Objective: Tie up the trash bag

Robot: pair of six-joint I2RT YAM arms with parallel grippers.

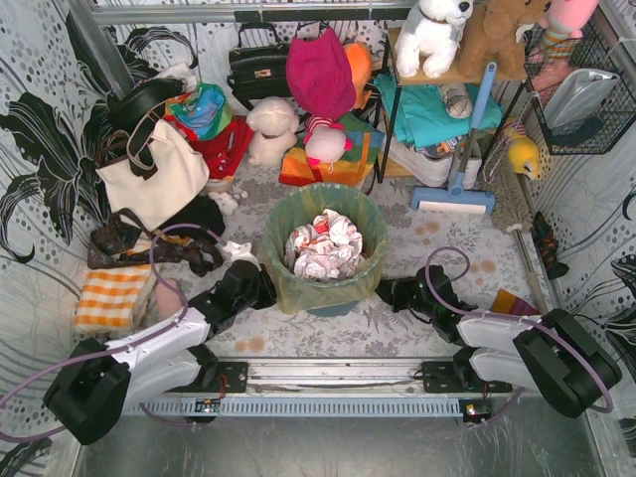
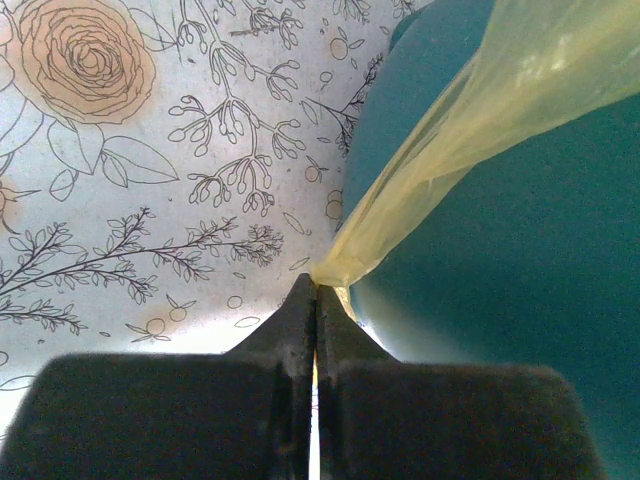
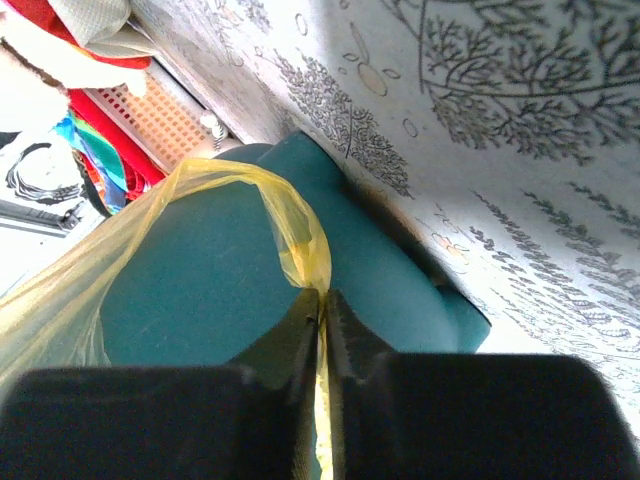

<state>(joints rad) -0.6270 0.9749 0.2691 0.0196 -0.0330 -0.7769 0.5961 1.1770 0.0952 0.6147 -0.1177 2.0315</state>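
The trash bag (image 1: 350,211) is a thin yellow-green liner folded over the rim of a round teal bin (image 1: 328,306), with crumpled white-and-red paper (image 1: 324,245) inside. My left gripper (image 1: 266,290) sits low at the bin's left side, shut on a stretched fold of the trash bag (image 2: 470,120) that runs from the fingertips (image 2: 303,300) up across the teal bin (image 2: 520,300). My right gripper (image 1: 383,291) is at the bin's right side, shut on a pinched strip of the trash bag (image 3: 300,235) against the teal bin (image 3: 200,290).
A white tote (image 1: 154,169), a black handbag (image 1: 258,65), soft toys (image 1: 273,129) and a squeegee (image 1: 457,189) crowd the back of the floral-patterned table (image 1: 437,238). An orange checked cloth (image 1: 111,296) lies at the left. A wire basket (image 1: 586,89) hangs at the right.
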